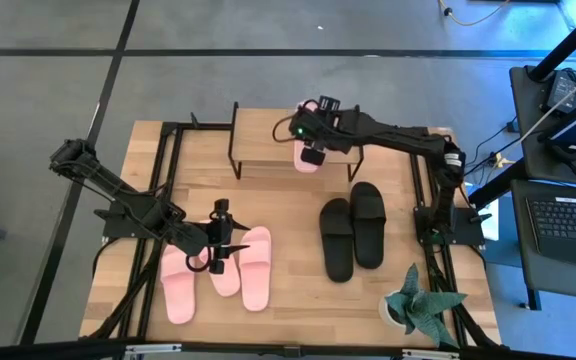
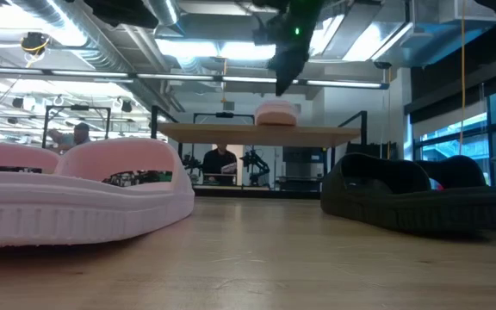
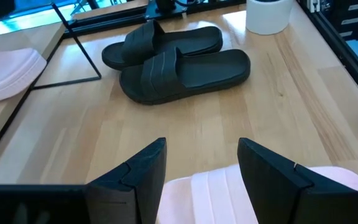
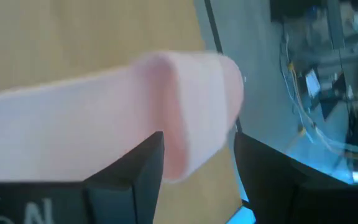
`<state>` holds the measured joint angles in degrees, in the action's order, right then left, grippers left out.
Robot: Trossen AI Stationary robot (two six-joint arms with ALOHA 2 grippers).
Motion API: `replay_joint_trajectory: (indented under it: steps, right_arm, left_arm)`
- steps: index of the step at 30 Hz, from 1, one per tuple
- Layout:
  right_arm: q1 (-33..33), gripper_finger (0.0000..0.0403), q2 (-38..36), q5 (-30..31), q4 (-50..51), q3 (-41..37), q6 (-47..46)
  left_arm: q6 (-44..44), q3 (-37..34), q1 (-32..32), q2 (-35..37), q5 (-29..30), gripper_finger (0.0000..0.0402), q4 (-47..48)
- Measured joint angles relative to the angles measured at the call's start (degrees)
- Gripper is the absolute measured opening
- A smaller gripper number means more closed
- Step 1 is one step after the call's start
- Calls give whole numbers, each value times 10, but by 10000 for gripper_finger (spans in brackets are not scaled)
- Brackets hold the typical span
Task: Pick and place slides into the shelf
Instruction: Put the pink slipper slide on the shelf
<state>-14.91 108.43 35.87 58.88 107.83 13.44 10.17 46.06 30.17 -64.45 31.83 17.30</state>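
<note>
- Shelf [image 1: 268, 140] stands at the far edge of the tabletop [image 1: 298, 290]; one pink slide [image 1: 308, 155] sits on its top board near the middle.
- Right end effector [image 1: 314, 150] is right over that slide; wrist view shows the fingers spread either side of the strap, not pinching it. Looks like the placing step, slide just set down or about to be let go.
- Left end effector [image 1: 218, 250] hovers high over the three pink slides [image 1: 218, 275] at the near left of the tabletop, fingers [image 3: 138, 174] spread, well above one pink strap.
- Black pair [image 1: 353, 235] lies side by side at the right, untouched; potted plant [image 1: 415, 305] near the front right corner.
- Judgement: one of six shelved, five left.
- Next for right: lift straight clear without dragging the slide off the board edge.
- Next for left: drop, close on the strap, carry to the shelf.
</note>
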Motion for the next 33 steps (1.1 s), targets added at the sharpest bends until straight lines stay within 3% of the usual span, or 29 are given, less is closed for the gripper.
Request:
replay_joint_trajectory:
  steps: [4, 9, 11, 15, 24, 33]
  right_arm:
    - [35, 196, -25, -24, 9, 0, -30]
    - [77, 196, -64, -156, 20, -2, -72]
    - [100, 196, -83, -177, 15, -12, -77]
    - [160, 196, -136, -178, -14, -63, -94]
    - [300, 196, -254, -176, -238, -286, -120]
    - [350, 196, -269, -175, -443, -460, -119]
  left_arm:
    - [0, 0, 0, 0, 0, 190, -4]
    - [22, 0, 0, 0, 0, 190, -3]
    - [32, 0, 1, 0, 0, 190, -3]
    - [32, 0, 20, 0, 0, 190, -5]
    - [18, 0, 62, 0, 0, 190, -24]
    - [-90, 0, 87, -52, 9, 190, -97]
